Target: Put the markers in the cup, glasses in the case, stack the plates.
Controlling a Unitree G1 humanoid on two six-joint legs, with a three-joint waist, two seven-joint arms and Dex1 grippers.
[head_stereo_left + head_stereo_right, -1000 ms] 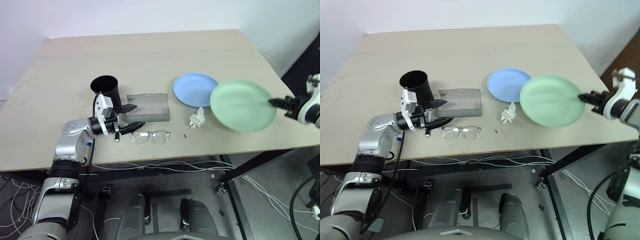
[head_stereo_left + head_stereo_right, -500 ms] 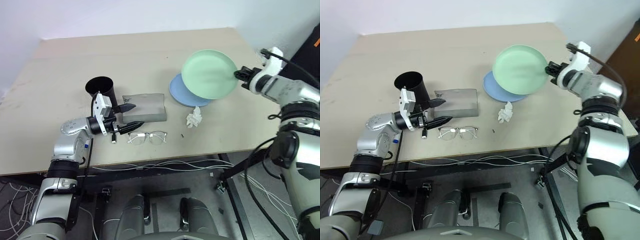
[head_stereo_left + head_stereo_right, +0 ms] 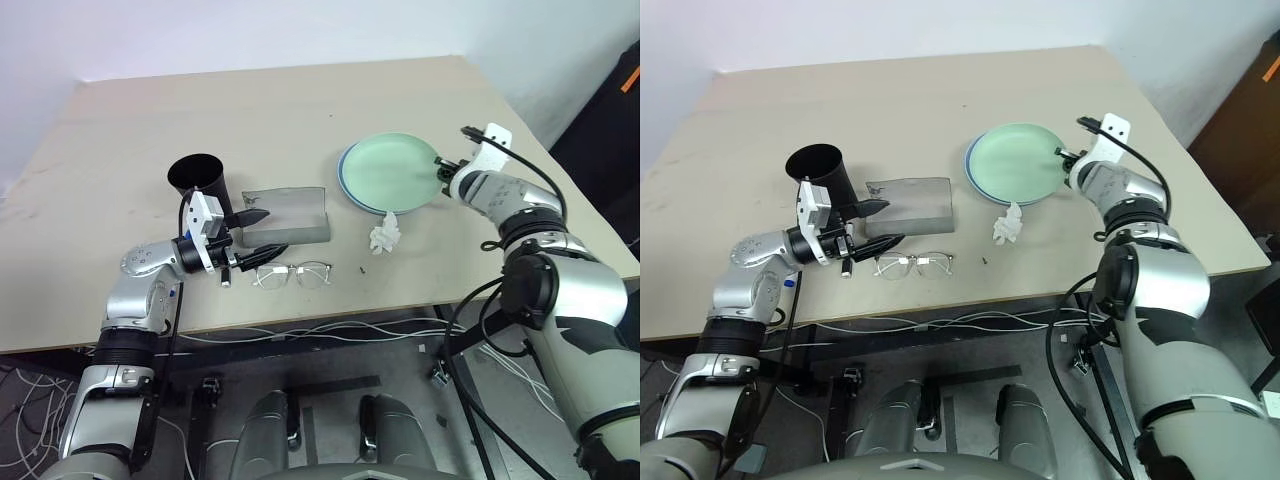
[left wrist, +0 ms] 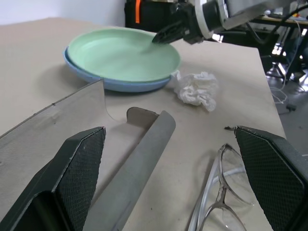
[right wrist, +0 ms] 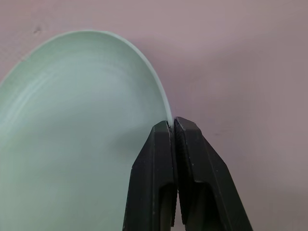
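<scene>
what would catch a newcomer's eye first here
The mint green plate lies on the blue plate at the table's right side, its rim pinched in the shut right gripper. At the left, the open left gripper hovers between the grey case and the glasses.

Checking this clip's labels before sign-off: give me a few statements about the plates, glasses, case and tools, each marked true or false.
1. The green plate lies on the blue plate. True.
2. The right tool is open and clear of the plates. False: it is shut on the green plate's rim.
3. The glasses are inside the case. False: they lie on the table, in front of the case.
4. The left tool is open, holding nothing. True.
5. The tissue sits on the green plate. False: it lies on the table beside the plates.
</scene>
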